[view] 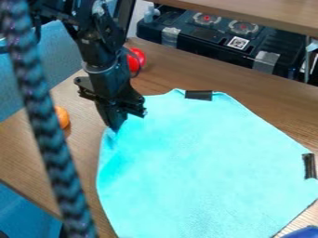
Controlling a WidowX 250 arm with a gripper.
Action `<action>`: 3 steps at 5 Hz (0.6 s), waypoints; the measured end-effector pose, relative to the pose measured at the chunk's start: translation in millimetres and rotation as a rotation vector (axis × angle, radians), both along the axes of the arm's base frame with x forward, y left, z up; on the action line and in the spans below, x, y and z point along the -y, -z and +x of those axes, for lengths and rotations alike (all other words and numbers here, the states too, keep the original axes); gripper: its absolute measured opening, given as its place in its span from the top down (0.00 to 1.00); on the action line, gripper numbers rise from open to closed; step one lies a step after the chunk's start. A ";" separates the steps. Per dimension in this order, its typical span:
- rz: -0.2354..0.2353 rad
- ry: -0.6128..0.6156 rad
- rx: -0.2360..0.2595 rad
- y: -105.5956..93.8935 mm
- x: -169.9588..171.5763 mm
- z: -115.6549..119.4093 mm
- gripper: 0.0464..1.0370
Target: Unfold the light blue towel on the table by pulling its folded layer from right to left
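The gripper (115, 128) pinches the blue cloth (205, 158) at its upper left edge. A red thing (138, 59) sits behind the cloth.

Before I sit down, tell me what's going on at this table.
A robot's black hand is down at the upper-left edge of a turquoise cloth; it grips it. The cloth lies spread on the wooden table, with black tape at its edge. A red object sits behind the arm.

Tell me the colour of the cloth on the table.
Turquoise, best seen in the camera view.
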State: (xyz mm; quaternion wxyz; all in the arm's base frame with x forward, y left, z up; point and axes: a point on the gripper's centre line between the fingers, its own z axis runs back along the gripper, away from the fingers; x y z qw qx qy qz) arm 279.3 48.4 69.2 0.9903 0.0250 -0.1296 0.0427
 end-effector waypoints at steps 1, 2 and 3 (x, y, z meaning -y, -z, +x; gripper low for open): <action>0.065 0.022 -0.040 8.4 -10.8 -2.6 0.99; 0.121 0.050 -0.076 8.4 -20.1 2.0 0.97; 0.131 0.070 -0.122 9.6 -23.0 5.5 0.83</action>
